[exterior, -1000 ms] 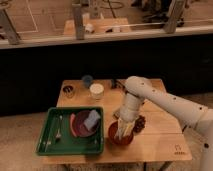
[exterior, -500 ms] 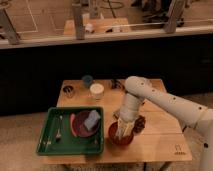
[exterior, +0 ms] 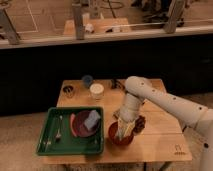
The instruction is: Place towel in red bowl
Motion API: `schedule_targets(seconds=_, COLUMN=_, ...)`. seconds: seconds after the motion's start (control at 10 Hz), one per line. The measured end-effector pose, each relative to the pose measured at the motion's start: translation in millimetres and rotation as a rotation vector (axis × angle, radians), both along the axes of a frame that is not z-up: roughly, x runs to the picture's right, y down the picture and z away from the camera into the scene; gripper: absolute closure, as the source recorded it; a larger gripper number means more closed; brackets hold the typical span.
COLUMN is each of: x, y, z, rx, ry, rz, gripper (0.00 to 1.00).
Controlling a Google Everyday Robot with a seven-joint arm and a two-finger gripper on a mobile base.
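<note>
We have the gripper point(exterior: 124, 131) above the bowl point(exterior: 120, 135) near the table's point(exterior: 160, 142) front edge — this looks like the placing step. The towel is hidden from us, likely at the bowl under the arm. Next, we judge, comes a straight lift clear. The bowl is round and glossy red; beside it sits a green tray point(exterior: 70, 131).
</note>
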State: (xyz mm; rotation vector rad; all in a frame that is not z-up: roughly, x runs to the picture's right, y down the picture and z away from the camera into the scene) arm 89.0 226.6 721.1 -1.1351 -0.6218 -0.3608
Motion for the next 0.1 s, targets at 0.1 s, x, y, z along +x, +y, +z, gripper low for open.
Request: schedule_targets(seconds=0.1, x=0.1, y=0.2, z=0.1, rx=0.000, ry=0.000, rz=0.000, gripper=0.20)
